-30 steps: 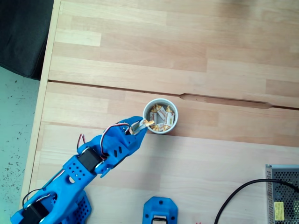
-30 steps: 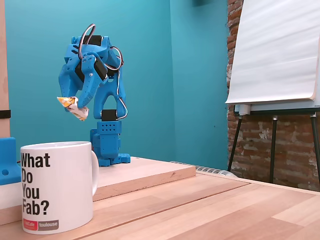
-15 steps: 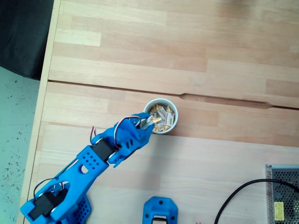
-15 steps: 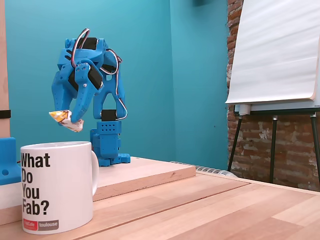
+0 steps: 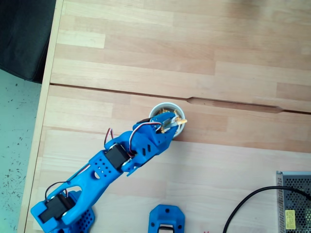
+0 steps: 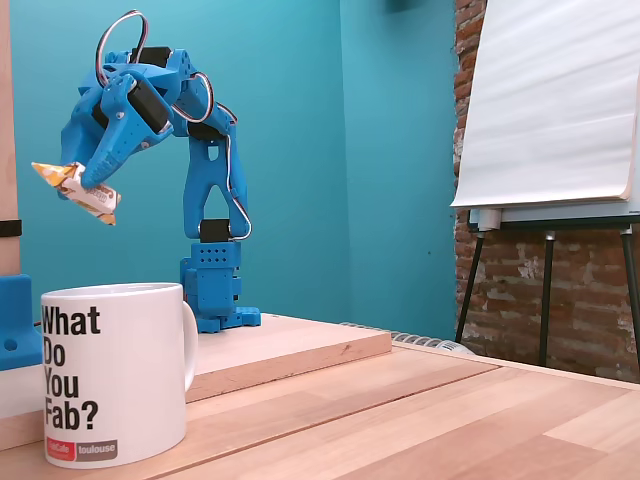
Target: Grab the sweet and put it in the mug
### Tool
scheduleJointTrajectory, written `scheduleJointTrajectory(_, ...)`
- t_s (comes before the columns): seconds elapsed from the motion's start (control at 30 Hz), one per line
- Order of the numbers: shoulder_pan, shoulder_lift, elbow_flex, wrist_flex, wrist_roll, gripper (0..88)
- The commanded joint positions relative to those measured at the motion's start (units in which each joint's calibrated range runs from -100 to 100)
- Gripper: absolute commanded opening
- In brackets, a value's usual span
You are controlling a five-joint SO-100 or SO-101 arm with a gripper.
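The white mug (image 6: 115,370), printed "What Do You Fab?", stands on the wooden table; from above its round rim (image 5: 154,109) peeks out under the arm. A sweet (image 6: 84,190) in a white wrapper with orange-gold twisted ends hangs well above the mug, and my blue gripper (image 6: 88,186) is shut on it. In the fixed view from above, the gripper (image 5: 173,121) reaches over the mug's opening, with the held sweet (image 5: 177,120) above it. The mug's inside is mostly hidden by the gripper.
A blue printed part (image 5: 166,219) sits at the table's front edge, and in the side view it stands left of the mug. A metal mesh box (image 5: 294,202) and a black cable (image 5: 248,203) lie at the lower right. A flipchart easel (image 6: 555,130) stands behind the table.
The arm has stretched forward and carried the sweet from the mug's near rim to over its opening. In the side view the sweet moved left and slightly up.
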Motion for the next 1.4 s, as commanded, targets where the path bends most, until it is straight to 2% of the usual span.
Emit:
scheduleJointTrajectory(0.0, 0.74, -0.8, -2.25, -0.15, -0.1, 0.0)
scheduleJointTrajectory(0.4, 0.53, -1.14, 0.96, -0.15, -0.29, 0.7)
scheduleJointTrajectory(0.63, 0.53, -1.14, 0.96, -0.15, -0.15, 13.3)
scheduleJointTrajectory(0.83, 0.53, -1.14, 0.96, -0.15, -0.1, 17.3)
scheduleJointTrajectory(1.1, 0.45, -1.14, 1.14, -0.15, -0.1, 15.8)
scheduleJointTrajectory(1.37, -1.8, -7.94, 6.85, -0.15, -0.59, 0.0)
